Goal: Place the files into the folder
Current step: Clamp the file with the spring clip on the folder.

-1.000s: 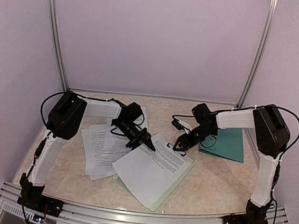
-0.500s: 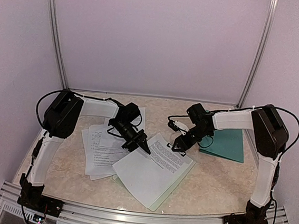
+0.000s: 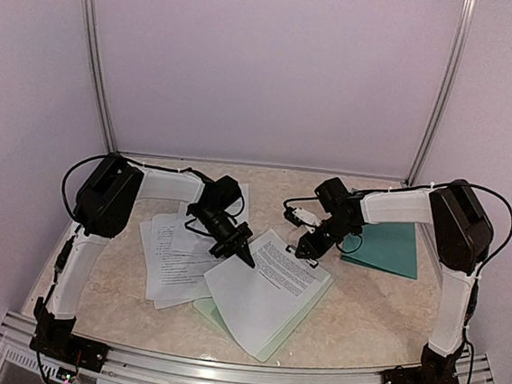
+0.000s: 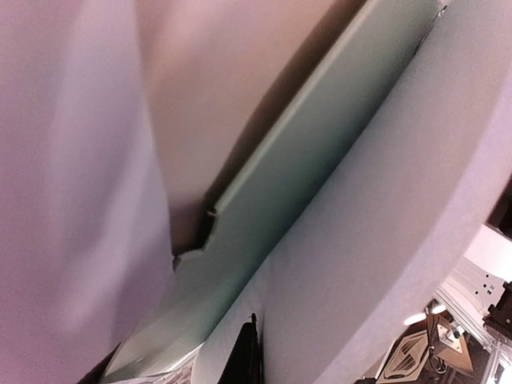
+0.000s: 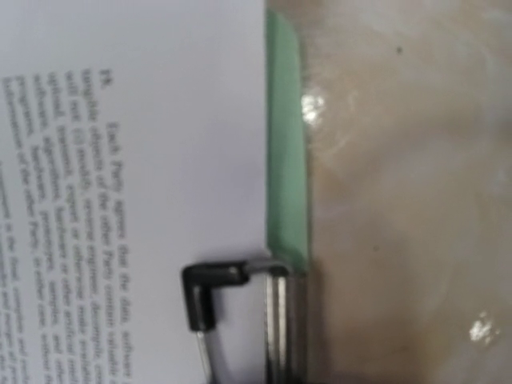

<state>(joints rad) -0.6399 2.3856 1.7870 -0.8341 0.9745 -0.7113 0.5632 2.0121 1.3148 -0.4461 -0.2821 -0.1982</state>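
The top sheet point(image 3: 259, 301) is sliding toward frame right, the left hand point(image 3: 246, 258) pinching its edge shut; whether the right hand point(image 3: 308, 250) is open, I cannot tell.

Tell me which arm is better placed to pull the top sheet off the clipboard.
Left, probably. The left gripper is shut on the side of the top sheet, whose edge stands off the clipboard. The right gripper sits at the clip.

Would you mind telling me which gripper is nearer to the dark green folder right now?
The right gripper. It hangs just left of the folder, over the far edge of the printed sheet; the left gripper is farther left, across that sheet.
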